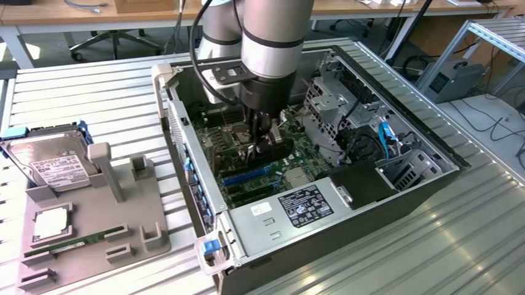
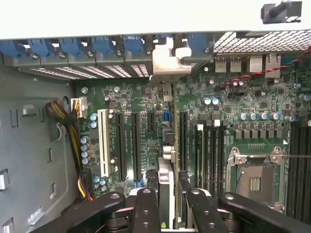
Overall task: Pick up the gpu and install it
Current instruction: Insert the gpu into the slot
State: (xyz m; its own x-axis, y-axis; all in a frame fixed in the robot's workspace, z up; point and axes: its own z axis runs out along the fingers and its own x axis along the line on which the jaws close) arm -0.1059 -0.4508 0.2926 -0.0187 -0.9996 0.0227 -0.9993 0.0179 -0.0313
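The gripper (image 1: 264, 147) is reaching down inside the open computer case (image 1: 426, 161); its fingers (image 2: 146, 213) are standing partly open, clamping the gpu (image 2: 167, 160) edge-on between them. The card is standing upright over the motherboard (image 2: 223, 97), its silver bracket (image 2: 167, 60) touching the rear slot wall beside blue clips (image 2: 73, 47); a white slot (image 2: 102, 141), black slots (image 2: 127, 145) and yellow cabling (image 2: 68, 121) are crowding near it. In the exterior view's left, a grey holder (image 1: 90, 246) is carrying a hard drive (image 1: 51, 163) and a RAM stick (image 1: 74, 243).
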